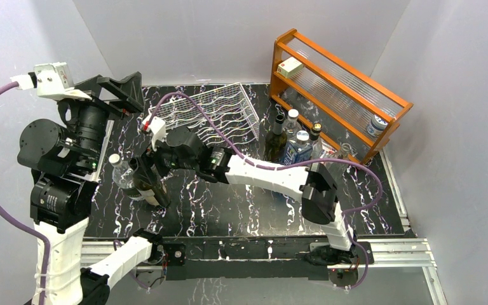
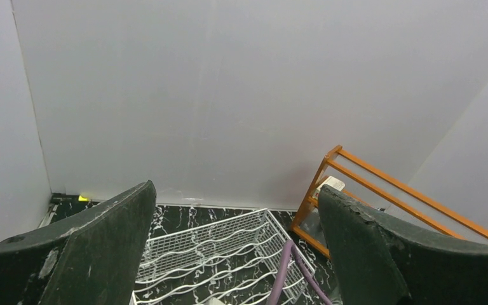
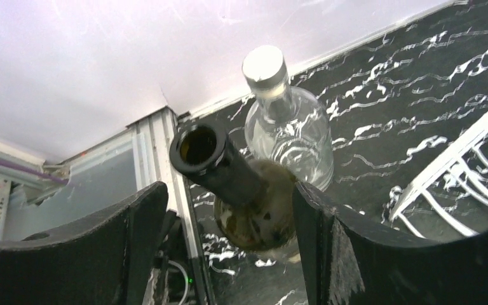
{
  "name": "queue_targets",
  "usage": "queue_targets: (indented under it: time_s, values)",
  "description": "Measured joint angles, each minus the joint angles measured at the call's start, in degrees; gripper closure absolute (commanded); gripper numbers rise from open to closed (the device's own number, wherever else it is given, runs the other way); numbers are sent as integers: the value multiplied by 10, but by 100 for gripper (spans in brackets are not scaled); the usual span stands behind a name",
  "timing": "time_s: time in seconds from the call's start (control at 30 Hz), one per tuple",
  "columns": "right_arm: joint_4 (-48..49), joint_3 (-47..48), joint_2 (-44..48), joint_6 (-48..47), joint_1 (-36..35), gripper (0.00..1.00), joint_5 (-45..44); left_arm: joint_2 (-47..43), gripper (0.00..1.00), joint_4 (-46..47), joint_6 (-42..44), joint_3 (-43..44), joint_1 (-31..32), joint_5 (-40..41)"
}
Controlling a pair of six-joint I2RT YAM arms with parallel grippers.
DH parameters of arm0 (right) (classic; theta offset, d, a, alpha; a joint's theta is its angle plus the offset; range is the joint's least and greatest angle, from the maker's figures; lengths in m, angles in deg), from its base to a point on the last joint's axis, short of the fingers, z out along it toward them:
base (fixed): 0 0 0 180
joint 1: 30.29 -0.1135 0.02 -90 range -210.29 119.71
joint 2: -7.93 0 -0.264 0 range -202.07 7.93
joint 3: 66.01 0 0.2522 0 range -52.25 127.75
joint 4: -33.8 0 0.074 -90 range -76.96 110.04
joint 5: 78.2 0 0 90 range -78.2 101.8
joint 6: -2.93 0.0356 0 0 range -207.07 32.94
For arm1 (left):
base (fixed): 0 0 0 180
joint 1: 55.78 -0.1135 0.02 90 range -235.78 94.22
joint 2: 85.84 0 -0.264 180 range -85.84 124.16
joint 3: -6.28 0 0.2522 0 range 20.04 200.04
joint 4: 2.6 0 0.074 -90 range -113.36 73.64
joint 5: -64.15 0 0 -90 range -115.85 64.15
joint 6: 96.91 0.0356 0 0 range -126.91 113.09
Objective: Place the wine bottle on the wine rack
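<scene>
Right hand (image 3: pixel 229 188) spread wide, gripping nothing: the dark glass wine bottle (image 3: pixel 241 197) stands on the black marbled tabletop (image 3: pixel 419 95), neck between its jaws. Left hand (image 2: pixel 235 190) gapes empty aloft.

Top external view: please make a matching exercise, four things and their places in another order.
1. dark glass wine bottle
2. clear glass bottle with silver cap
3. white wire wine rack
4. orange wooden shelf

a. back right of the black table
b. between the fingers of the right gripper
c. back middle of the table
d. beside the dark bottle

Pairs: 1-b, 2-d, 3-c, 4-a
</scene>
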Motion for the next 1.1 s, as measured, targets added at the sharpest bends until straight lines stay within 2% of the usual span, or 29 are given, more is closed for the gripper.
queue_targets:
  time_s: [0.23,0.57,0.63,0.83,1.1]
  values:
    - [0,37,-31,-24,-1,33,-9,5,2,-6,2,1,0,6]
    - [31,37,-42,-68,-16,36,-24,5,2,-7,7,1,0,30]
    - [41,37,-47,-75,-19,42,-25,5,2,-7,7,1,0,32]
    - [56,37,-62,-100,-25,70,-35,5,2,-11,7,1,0,37]
    - [82,-10,-35,-109,-29,84,-63,5,2,-28,6,1,0,38]
